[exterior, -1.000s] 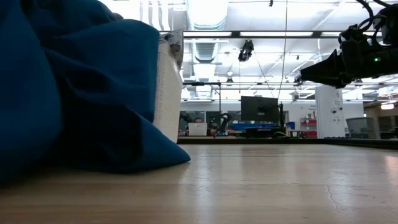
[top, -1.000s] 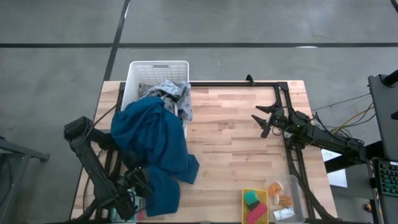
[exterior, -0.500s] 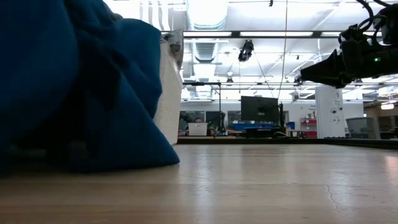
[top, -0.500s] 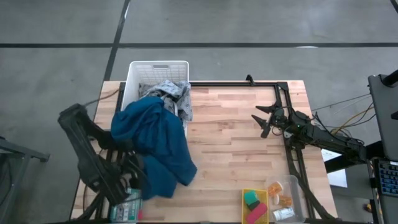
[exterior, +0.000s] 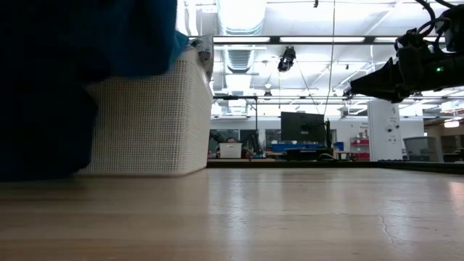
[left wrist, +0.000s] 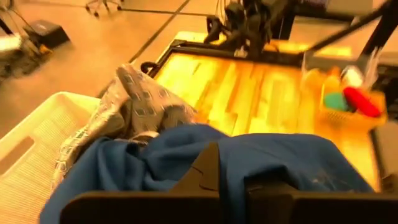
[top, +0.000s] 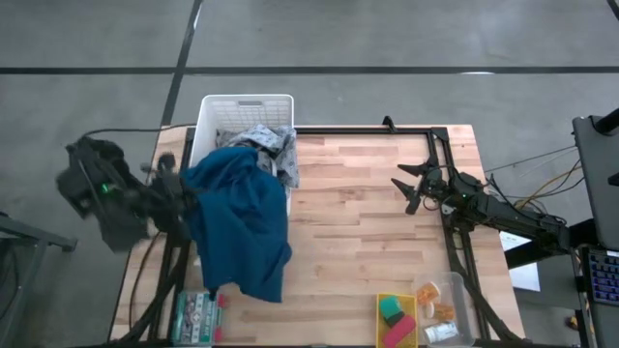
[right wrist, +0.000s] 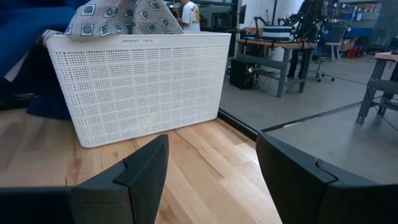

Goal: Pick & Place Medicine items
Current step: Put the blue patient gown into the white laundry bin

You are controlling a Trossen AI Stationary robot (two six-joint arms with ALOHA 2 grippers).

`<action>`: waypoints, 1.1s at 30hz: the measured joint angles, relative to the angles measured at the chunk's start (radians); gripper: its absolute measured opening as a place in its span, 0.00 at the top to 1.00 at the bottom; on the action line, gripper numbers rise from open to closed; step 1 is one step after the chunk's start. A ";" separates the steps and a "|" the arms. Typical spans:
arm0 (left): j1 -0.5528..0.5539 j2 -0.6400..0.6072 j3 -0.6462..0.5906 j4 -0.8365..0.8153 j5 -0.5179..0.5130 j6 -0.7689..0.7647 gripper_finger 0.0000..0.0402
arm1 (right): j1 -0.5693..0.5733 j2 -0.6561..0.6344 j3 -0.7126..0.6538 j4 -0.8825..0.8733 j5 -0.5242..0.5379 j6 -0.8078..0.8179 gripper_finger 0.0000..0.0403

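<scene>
Medicine items (top: 440, 319): you see them only from above, in the clear tray (top: 462, 290) at the bench's front right corner; the carton's axis I cannot tell. Left gripper (top: 184, 193) is closed on the blue cloth (top: 237, 222); right gripper (top: 411, 188) hangs open.

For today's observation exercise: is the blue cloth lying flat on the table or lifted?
Lifted. The left end effector is shut on the blue cloth, which hangs bunched from the white basket down towards the table.

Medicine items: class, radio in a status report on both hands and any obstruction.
Left hand shut on blue cloth, lifting it by the white basket. Right hand open, idle above the table. Medicine items in the clear bin, untouched.
</scene>
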 joint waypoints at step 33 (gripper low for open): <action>0.858 0.040 0.344 0.302 0.146 0.626 1.00 | 0.000 0.000 0.000 0.000 0.000 0.000 0.41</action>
